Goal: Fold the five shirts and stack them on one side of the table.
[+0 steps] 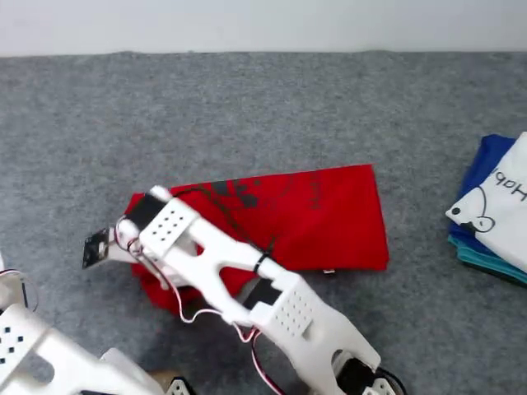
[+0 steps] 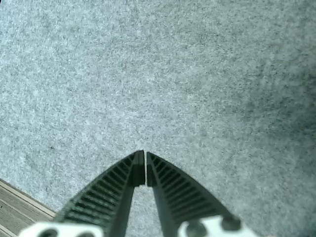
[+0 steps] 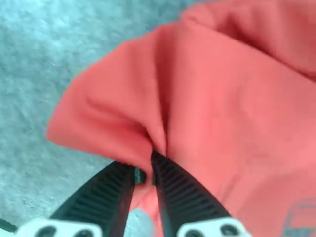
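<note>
A red shirt [image 1: 317, 216] lies partly folded in the middle of the grey carpeted table [image 1: 263, 107], with dark print on its top. My right arm [image 1: 216, 257] stretches over the shirt's left end. My right gripper [image 3: 145, 165] is shut on a bunched fold of the red shirt [image 3: 222, 98] near its edge. My left arm [image 1: 33, 354] sits at the near left corner. My left gripper [image 2: 146, 160] is shut with nothing in it, above bare carpet [image 2: 163, 74].
A stack of folded shirts lies at the right edge: a white one [image 1: 498, 218] on top, a blue one [image 1: 486, 160] and a teal one [image 1: 486, 262] beneath. The table's wooden edge [image 2: 15, 207] shows near my left gripper.
</note>
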